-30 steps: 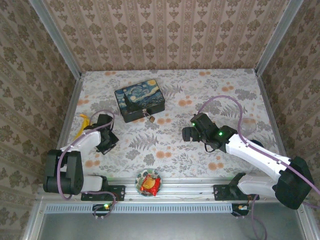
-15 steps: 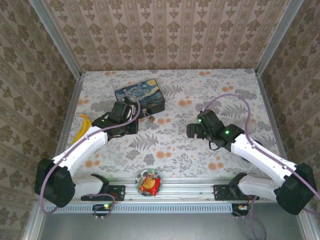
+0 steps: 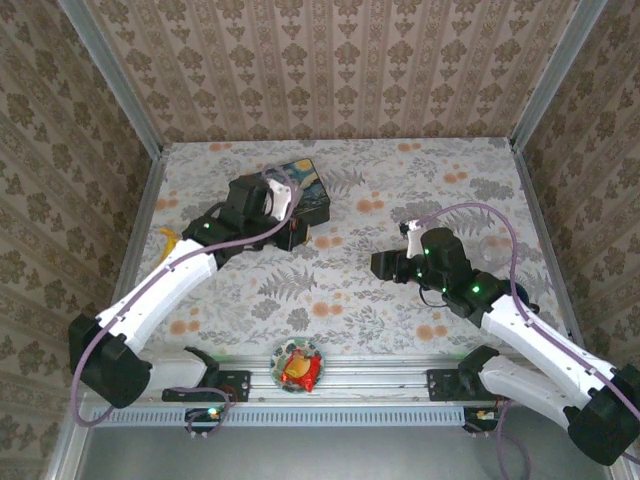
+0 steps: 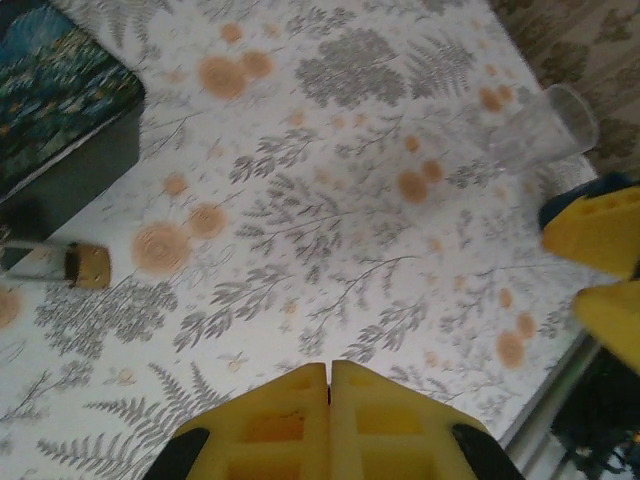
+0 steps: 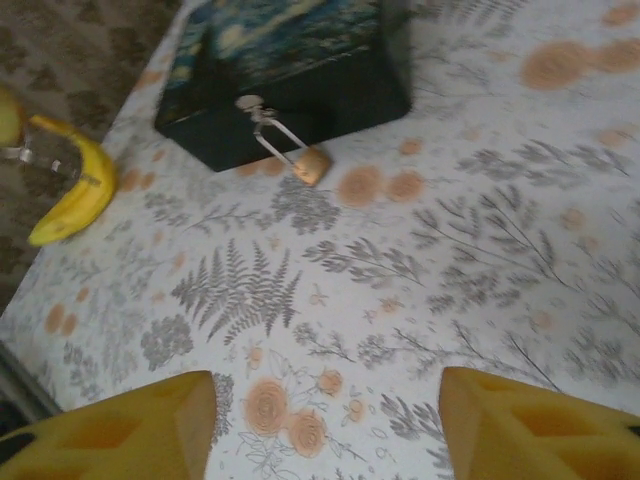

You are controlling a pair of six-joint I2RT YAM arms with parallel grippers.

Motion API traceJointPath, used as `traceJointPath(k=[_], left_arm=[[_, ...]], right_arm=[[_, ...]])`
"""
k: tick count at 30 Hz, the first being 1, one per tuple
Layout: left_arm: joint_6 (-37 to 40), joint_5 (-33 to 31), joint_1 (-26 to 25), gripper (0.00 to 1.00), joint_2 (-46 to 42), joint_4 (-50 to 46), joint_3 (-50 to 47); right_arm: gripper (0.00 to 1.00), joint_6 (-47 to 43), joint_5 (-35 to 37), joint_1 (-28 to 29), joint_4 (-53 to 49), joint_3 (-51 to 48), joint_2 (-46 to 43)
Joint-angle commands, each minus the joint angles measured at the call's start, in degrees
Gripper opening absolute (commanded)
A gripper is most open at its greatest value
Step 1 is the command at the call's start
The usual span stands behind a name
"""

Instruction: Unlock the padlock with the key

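The tiny brass padlock lies on the tablecloth in front of the painted tin box, its thin silvery shackle hooked to the tin's latch. The left wrist view has the padlock at the far left below the tin. My left gripper is shut on the key, hovering beside the tin's front. My right gripper is open with bare cloth between its fingers, mid-table right of the padlock. The key is at the far left of the right wrist view.
A banana lies at the table's left edge. A clear glass stands at the right behind my right arm. A small plate of snacks sits at the near edge. Patterned walls close in the table.
My left arm has swung from the front left up over the tin, gripper staying shut. My right arm has drawn back a little and its jaws have narrowed.
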Motion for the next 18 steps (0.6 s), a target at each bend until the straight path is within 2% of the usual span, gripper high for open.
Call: traceJointPath(k=[1, 4, 9, 18], left_arm=[[-2.73, 3.13, -1.72, 0.00, 2.92, -7.53, 4.65], [-3.77, 3.47, -3.25, 0.00, 4.93, -10.61, 7.79], [-4.32, 2.74, -4.84, 0.00, 7.38, -14.29, 11.88], [-5.70, 5.58, -5.58, 0.00, 8.64, -14.85, 13.91]], right_arm=[[0.52, -3.47, -6.68, 0.02, 11.07, 0.18, -0.03], [0.43, -7.01, -7.13, 0.84, 12.12, 1.69, 1.19], [0.39, -11.89, -7.29, 2.67, 13.18, 4.14, 3.91], [0.36, -15.63, -10.05, 5.51, 14.81, 8.60, 11.40]])
